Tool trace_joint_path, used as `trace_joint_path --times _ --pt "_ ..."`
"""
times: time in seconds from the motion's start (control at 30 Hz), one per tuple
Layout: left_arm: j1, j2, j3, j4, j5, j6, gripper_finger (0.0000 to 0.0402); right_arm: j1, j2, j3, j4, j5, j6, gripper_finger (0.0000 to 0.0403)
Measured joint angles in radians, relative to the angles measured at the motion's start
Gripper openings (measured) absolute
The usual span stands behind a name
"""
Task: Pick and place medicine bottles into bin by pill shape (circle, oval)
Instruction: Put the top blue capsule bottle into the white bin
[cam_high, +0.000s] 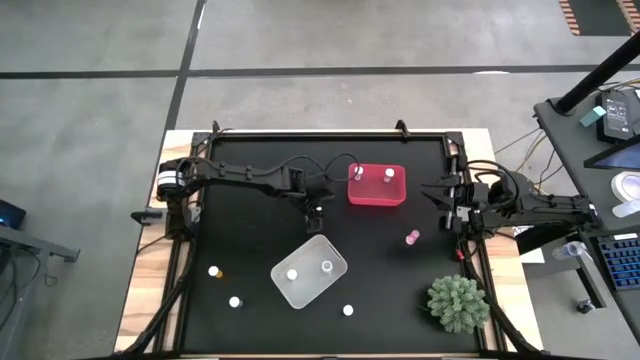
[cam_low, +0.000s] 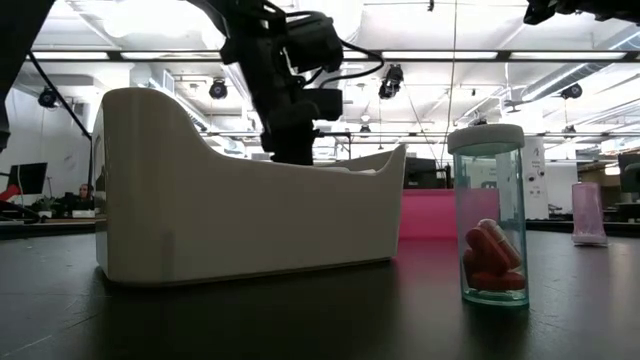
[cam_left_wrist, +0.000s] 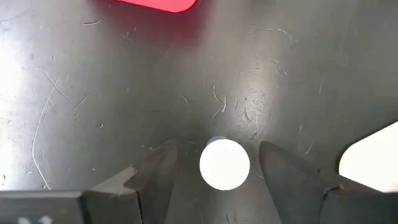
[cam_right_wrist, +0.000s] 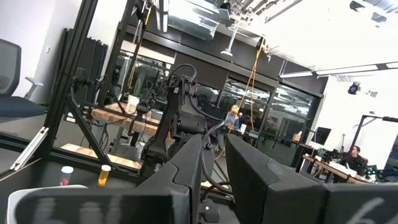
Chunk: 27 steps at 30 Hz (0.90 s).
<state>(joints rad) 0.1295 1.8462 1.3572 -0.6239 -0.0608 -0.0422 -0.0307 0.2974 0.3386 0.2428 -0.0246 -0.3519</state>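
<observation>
My left gripper (cam_high: 315, 216) points down at the table's middle, between the pink bin (cam_high: 377, 199) and the white tray (cam_high: 322, 286). It is open. In the left wrist view its fingers (cam_left_wrist: 158, 173) stand on either side of an upright bottle's white cap (cam_left_wrist: 224, 164), with a gap on each side. Two bottles stand in the pink bin and two in the white tray. Loose bottles stand on the table: a pink one (cam_high: 412, 238), an orange one (cam_high: 214, 271), and two with white caps (cam_high: 235, 301) (cam_high: 348, 310). My right gripper (cam_high: 447, 197) waits at the right edge, shut and empty.
A spiky green plant (cam_high: 458, 303) stands at the near right corner. In the low view a teal bottle with red oval pills (cam_low: 490, 228) stands close to the camera, beside the white tray (cam_low: 240, 215). Black bars frame the table top.
</observation>
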Motion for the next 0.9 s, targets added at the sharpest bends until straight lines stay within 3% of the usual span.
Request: trace_joint_path --times 0.37,0.9 --pt "-0.007 0.0 -0.041 0.043 0.001 -0.005 0.0206 0.0 0.0 0.0 0.0 0.0 -0.005 0.0063" --pt "-0.014 0.0 -0.041 0.04 0.001 -0.032 0.0096 0.0 0.0 0.0 0.0 0.0 -0.007 0.0063"
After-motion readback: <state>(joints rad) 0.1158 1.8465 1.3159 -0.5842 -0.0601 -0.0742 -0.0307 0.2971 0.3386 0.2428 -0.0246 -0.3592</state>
